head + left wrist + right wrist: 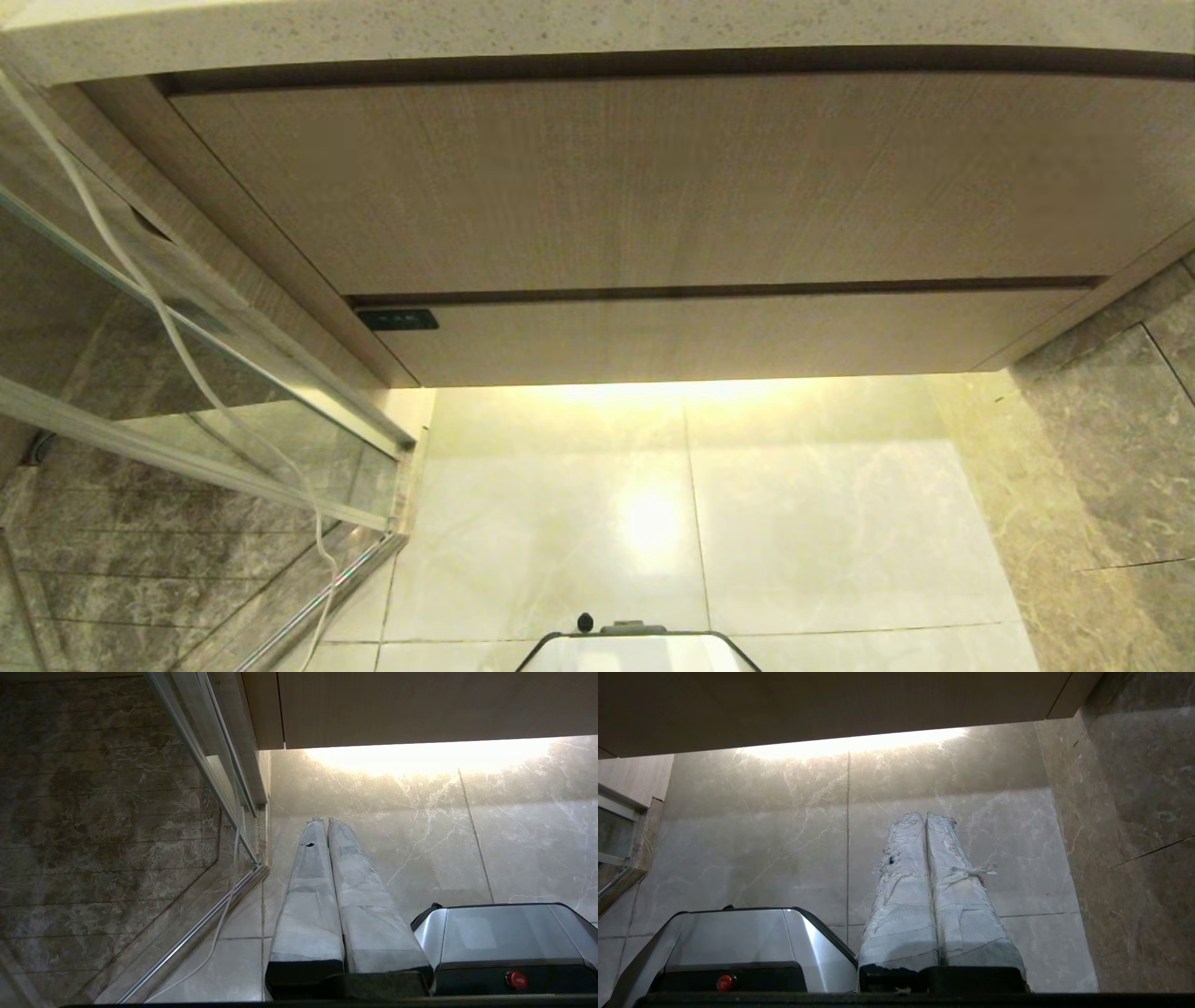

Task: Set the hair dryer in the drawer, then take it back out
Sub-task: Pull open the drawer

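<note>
The drawer (pixel 728 336), the low wood-grain front under the taller panel (pixel 653 187), is pushed in flush; the hair dryer shows in no view, perhaps hidden. The left gripper (pixel 327 823) and right gripper (pixel 924 817) hang over the marble floor (pixel 794 523), fingers pressed together, holding nothing.

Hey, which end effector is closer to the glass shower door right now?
Left. The left end effector hangs shut just beside the glass shower door; the right end effector, also shut, hangs beyond the robot's base, by the dark wall.
</note>
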### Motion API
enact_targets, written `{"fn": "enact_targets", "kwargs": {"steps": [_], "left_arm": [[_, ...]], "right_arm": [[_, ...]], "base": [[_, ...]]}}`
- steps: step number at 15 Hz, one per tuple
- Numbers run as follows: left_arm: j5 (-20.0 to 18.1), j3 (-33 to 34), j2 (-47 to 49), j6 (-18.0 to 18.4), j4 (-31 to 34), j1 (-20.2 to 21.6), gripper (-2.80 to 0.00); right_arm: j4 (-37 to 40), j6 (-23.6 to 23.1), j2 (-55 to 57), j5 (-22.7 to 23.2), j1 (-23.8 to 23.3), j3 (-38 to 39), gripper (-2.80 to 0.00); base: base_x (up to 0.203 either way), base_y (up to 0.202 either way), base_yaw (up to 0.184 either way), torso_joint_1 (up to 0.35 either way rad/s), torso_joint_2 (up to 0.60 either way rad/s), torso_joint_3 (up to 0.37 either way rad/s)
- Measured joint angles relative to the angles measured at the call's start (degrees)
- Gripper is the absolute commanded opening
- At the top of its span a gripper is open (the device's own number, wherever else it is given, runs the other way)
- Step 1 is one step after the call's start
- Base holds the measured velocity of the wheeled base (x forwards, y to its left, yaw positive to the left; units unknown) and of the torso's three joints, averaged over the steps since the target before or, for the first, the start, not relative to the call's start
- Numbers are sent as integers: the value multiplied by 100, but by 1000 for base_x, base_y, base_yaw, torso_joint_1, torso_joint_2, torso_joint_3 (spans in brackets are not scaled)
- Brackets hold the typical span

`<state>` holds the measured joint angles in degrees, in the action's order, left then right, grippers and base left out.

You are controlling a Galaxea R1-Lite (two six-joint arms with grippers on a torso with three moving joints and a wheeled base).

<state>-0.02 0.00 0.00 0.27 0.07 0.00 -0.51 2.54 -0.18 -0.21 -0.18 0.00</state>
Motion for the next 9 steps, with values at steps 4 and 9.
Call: {"fn": "enact_targets", "kwargs": {"steps": [4, 9], "left_arm": [[2, 0, 0, -2, 2, 0, -280], [2, 0, 0, 0, 2, 0, -280]], "right_arm": [[0, 0, 2, 2, 0, 0, -280], [23, -95, 6, 7, 0, 0, -280]], "base": [[0, 0, 0, 0, 0, 0], [0, 0, 0, 0, 0, 0]]}}
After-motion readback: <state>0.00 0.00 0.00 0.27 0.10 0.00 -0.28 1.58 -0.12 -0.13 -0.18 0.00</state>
